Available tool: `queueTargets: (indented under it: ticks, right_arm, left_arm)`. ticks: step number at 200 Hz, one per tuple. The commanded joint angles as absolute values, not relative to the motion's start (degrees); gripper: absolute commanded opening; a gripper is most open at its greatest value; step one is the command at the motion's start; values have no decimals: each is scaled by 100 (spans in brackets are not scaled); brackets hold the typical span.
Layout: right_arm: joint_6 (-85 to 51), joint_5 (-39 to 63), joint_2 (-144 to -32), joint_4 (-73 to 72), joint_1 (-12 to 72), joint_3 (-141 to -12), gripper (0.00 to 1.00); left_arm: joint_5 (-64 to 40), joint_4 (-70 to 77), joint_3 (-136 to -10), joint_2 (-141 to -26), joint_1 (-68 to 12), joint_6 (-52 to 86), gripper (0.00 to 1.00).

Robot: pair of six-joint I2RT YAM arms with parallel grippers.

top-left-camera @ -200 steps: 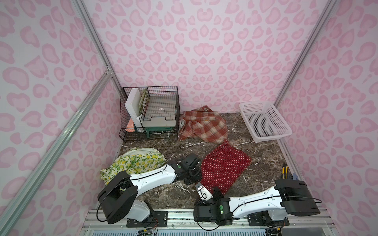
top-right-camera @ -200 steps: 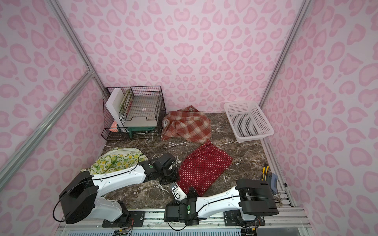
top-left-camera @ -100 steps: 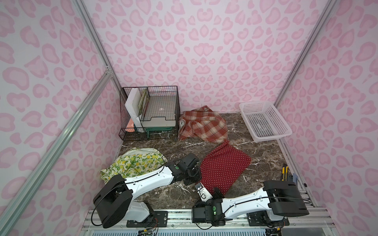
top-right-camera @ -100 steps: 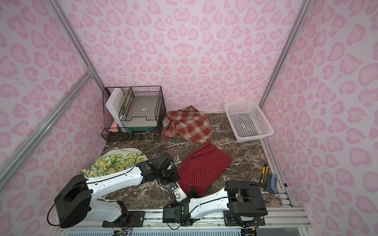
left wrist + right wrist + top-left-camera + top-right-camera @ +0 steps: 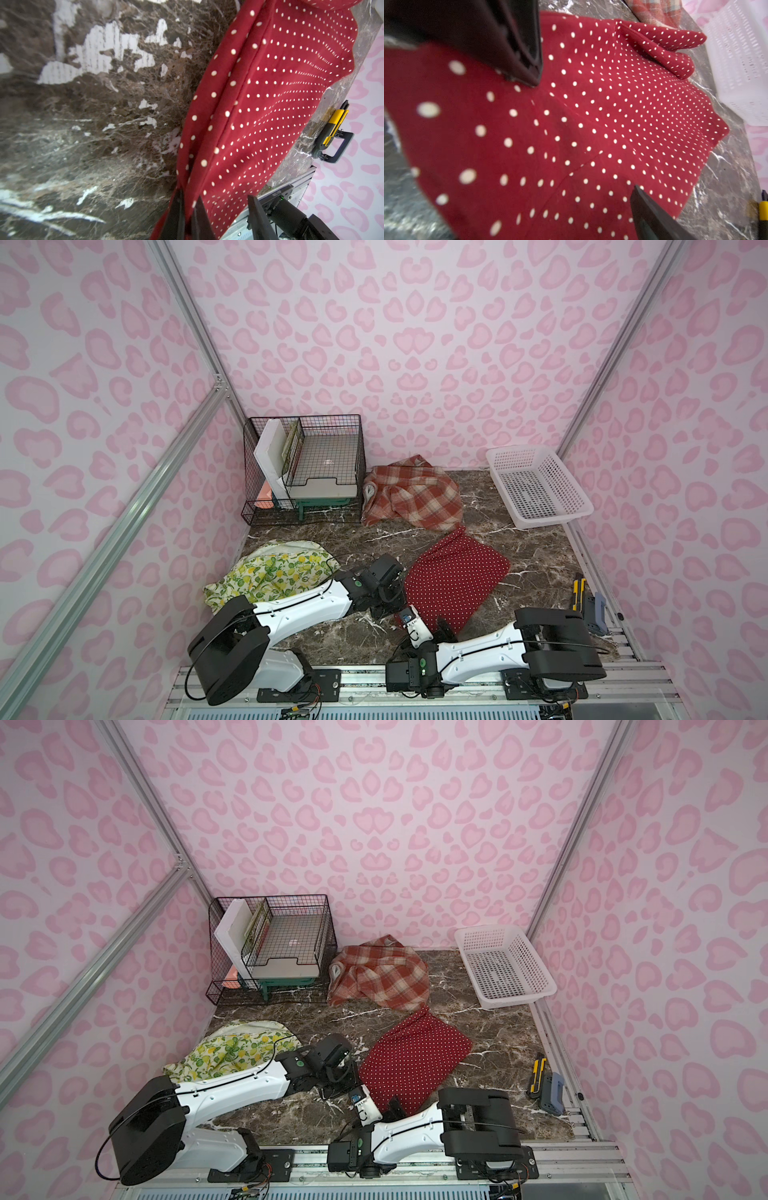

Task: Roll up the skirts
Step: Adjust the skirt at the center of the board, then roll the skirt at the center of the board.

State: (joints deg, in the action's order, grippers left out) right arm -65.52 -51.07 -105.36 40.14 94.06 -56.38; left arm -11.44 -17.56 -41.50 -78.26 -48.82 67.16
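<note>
Right arm (image 5: 478,649) has advanced: right jaws open over red skirt (image 5: 453,580) hem; left jaws pinch its edge, ready for rolling.

We've got the marble tabletop (image 5: 519,556) carrying a polka-dot skirt (image 5: 453,580), plaid skirt (image 5: 415,493), lemon skirt (image 5: 274,572), white basket (image 5: 552,520) and wire rack (image 5: 305,464).

free room around the polka-dot skirt (image 5: 455,578). bare marble table (image 5: 536,556) lies open between this skirt and the white basket (image 5: 569,489), and between it and the wire rack (image 5: 305,472). the plaid skirt (image 5: 415,493) meets its far tip and closes that side. the lemon skirt (image 5: 274,572) lies well apart, past the left arm (image 5: 307,605), which stretches low to the skirt's edge. the right arm (image 5: 482,649) blocks its near corner. a utility knife (image 5: 578,593) and a grey tool (image 5: 598,610) lie at the table edge, well clear of the skirt.
</note>
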Motion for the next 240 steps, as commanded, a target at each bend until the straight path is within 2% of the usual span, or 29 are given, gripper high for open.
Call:
queueTargets:
  ticks: [1, 38, 80, 111, 155, 177, 206, 240]
  right_arm:
    - [-6680, -5454, -10661, 4499, 9429, -5777, 88]
    - [-6875, -5678, -10955, 5129, 9585, -6147, 83]
    - [-7027, -5856, -11033, 5435, 9631, -6240, 71]
    - [-6755, -5847, -11083, 5250, 9624, -6258, 54]
    - [-6461, -5679, -11110, 5001, 9600, -6145, 23]
    - [-6138, -5545, -11041, 4704, 9581, -6013, 10]
    - [-5580, -5313, -10889, 4176, 9580, -5773, 0]
    - [-4657, -4734, -10497, 3453, 9579, -5470, 0]
  left_arm:
    - [-1101, -1845, -4122, -7768, -4853, 6727, 0]
    - [-1067, -1949, -4027, -7667, -4773, 6691, 0]
    - [-1160, -1917, -3920, -7638, -4720, 6667, 0]
    - [-1205, -1899, -3919, -7679, -4718, 6645, 0]
    - [-1274, -1898, -3941, -7724, -4664, 6593, 0]
    - [-1335, -1868, -3943, -7774, -4641, 6580, 0]
    - [-1370, -1901, -3957, -7787, -4579, 6546, 0]
    - [-1376, -2124, -4015, -7674, -4410, 6419, 0]
